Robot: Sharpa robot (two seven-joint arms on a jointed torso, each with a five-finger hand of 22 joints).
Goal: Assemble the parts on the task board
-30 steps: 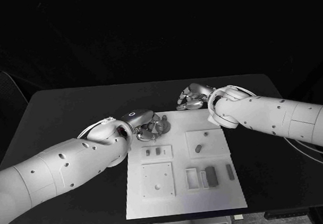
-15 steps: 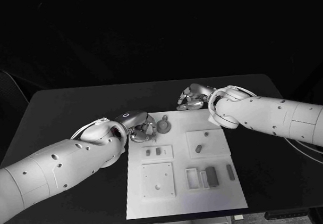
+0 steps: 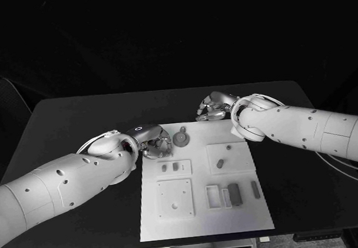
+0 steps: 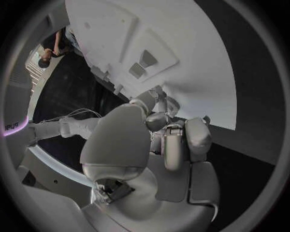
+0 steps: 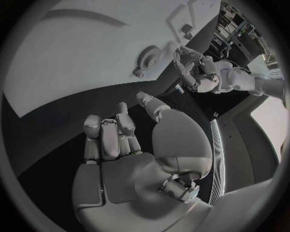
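Observation:
The white task board (image 3: 205, 222) lies mid-table. A grey gear (image 3: 181, 138) with a smaller toothed piece (image 3: 181, 129) beside it lies flat on the board's far left corner; the gear (image 5: 148, 55) also appears in the right wrist view. My left hand (image 3: 154, 144) hovers at the board's left edge just beside the gear, fingers (image 4: 175, 140) curled in, nothing in them. My right hand (image 3: 214, 107) sits past the board's far edge, fingers (image 5: 111, 137) curled and holding nothing.
Nearer on the board are a raised block with two small grey pieces (image 3: 175, 167), another block holding a grey peg (image 3: 219, 164), a square plate (image 3: 174, 198), and grey bars (image 3: 233, 192) beside empty slots. Black table (image 3: 68, 123) surrounds the board.
My left hand has drawn back to the left off the gear, which now lies uncovered on the board. The right hand has stayed put.

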